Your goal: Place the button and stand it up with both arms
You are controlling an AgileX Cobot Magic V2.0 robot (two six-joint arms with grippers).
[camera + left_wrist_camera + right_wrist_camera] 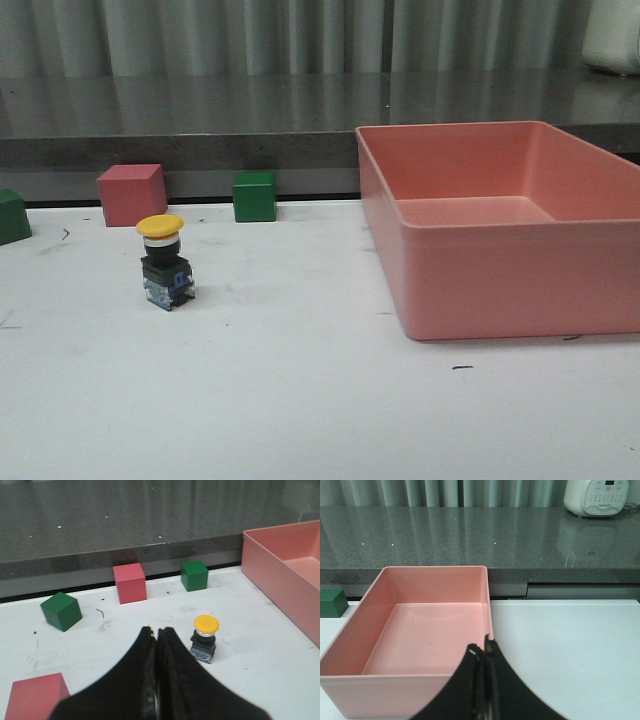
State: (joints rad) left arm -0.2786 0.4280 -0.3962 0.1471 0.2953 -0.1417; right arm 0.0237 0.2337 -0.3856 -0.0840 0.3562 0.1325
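The button (165, 262) stands upright on the white table, yellow cap on top, black body and clear base below. In the left wrist view the button (205, 639) sits just beyond and to one side of my left gripper (157, 630), which is shut with nothing in it and apart from the button. My right gripper (483, 649) is also shut and empty, hovering at the near corner of the pink bin. Neither arm shows in the front view.
A large pink bin (500, 290) takes up the table's right side. A pink cube (131, 194) and a green cube (254, 196) stand at the back edge, another green cube (12, 215) at far left. A further pink cube (35, 697) lies near my left gripper.
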